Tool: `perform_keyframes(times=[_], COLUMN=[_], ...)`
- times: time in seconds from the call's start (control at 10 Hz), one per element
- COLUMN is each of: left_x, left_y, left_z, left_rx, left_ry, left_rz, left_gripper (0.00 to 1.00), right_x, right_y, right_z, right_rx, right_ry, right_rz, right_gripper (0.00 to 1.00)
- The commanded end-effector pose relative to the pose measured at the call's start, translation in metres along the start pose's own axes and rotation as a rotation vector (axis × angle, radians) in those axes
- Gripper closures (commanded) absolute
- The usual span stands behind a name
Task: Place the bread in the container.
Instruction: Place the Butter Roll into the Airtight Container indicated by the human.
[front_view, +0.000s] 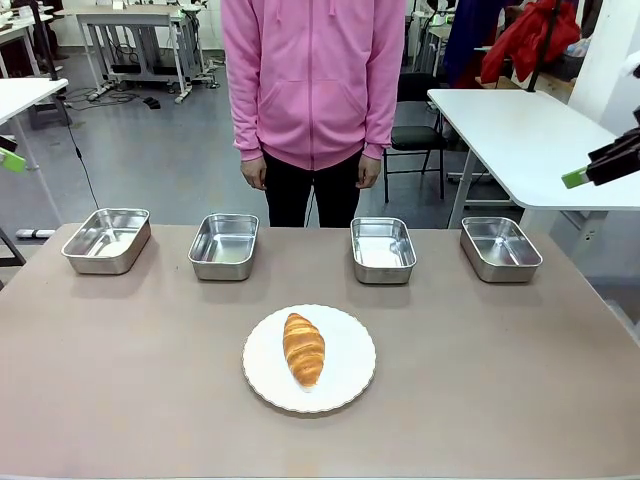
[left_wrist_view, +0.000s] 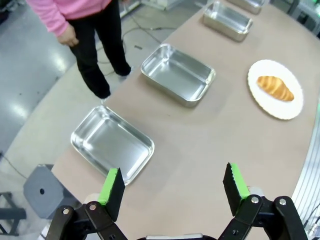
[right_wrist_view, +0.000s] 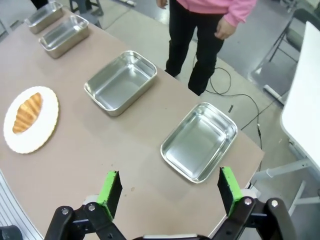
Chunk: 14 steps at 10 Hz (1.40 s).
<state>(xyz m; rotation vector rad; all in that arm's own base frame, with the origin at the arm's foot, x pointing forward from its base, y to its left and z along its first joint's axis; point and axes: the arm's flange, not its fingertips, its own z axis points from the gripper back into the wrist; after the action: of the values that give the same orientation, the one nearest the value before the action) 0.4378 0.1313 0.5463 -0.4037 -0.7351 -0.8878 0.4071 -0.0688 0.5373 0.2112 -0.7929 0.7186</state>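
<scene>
- While both arms hang high by the table's ends, the bread (front_view: 303, 349) lies lengthwise on a white plate (front_view: 350, 385) in the middle of the table (front_view: 500, 400), closer to the robot's edge than to the far one.
- The left gripper (left_wrist_view: 173, 186) has its jaws spread wide with nothing between them. It is raised by the left end, nearest the left pan (front_view: 107, 240).
- The right gripper (right_wrist_view: 170, 186) is spread and empty too, raised by the right end, nearest the right pan (front_view: 500, 248).
- Bare tabletop surrounds the plate, out to both side edges and up to the pans.
- The four pans stand in a row along the far edge, apart from one another and empty. The widest gap is between the second pan (front_view: 224, 246) and the third pan (front_view: 383, 250).
- Which pan is meant cannot be told.
- A person (front_view: 315, 80) in a pink hoodie stands at the far edge behind that gap, with both hands down and off the table.
- A white side table (front_view: 520, 130) stands beyond the right end, behind the right gripper.
</scene>
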Motion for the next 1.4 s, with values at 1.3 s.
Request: perform_keyframes(times=[1.3], left_x=[0.002], left_y=[0.021], left_z=[0.04], left_rx=[-0.087], left_ry=[-0.282], left_rz=[-0.04], left_gripper=[0.0], right_x=[0.005], right_y=[-0.045], right_z=[0.004], right_rx=[0.137], right_ry=[-0.127], right_rz=[0.026], right_gripper=[0.0])
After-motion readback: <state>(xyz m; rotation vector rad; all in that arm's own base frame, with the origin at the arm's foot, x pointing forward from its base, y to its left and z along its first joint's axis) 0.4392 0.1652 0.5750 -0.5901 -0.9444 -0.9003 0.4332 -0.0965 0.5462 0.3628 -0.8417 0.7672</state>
